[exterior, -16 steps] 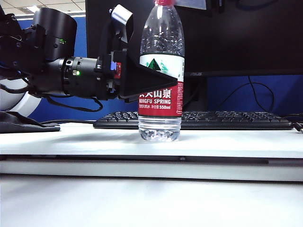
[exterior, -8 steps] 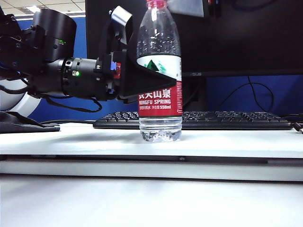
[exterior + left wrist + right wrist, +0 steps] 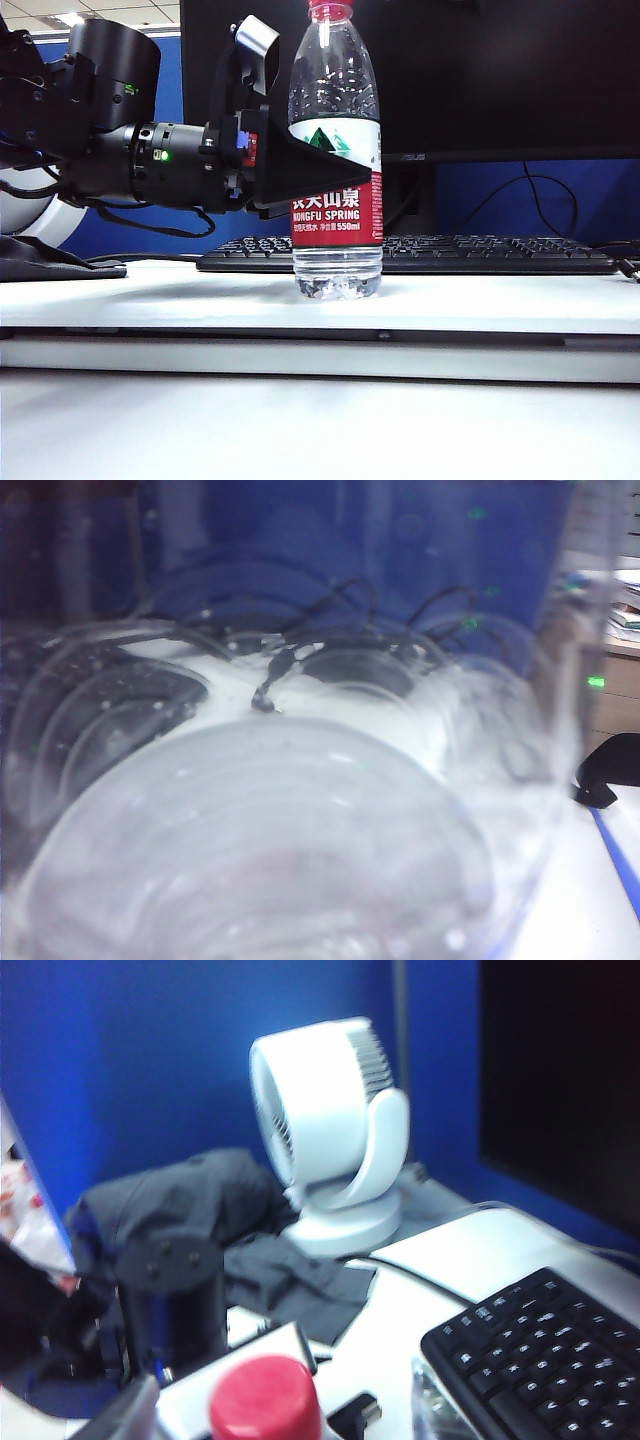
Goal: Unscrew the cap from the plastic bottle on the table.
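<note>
The plastic bottle (image 3: 336, 160) now sits a touch lower and left of where it was a second ago, its cap (image 3: 330, 10) fully in the exterior view, and the grey piece overhead is gone. It stands upright on the white table (image 3: 500, 300), black keyboard (image 3: 480, 254) behind. From nine o'clock the left gripper (image 3: 330, 180) has its fingers clamped around the labelled body. The right gripper is open, its fingers on either side of the cap; its camera looks down on the red cap (image 3: 265, 1398).
</note>
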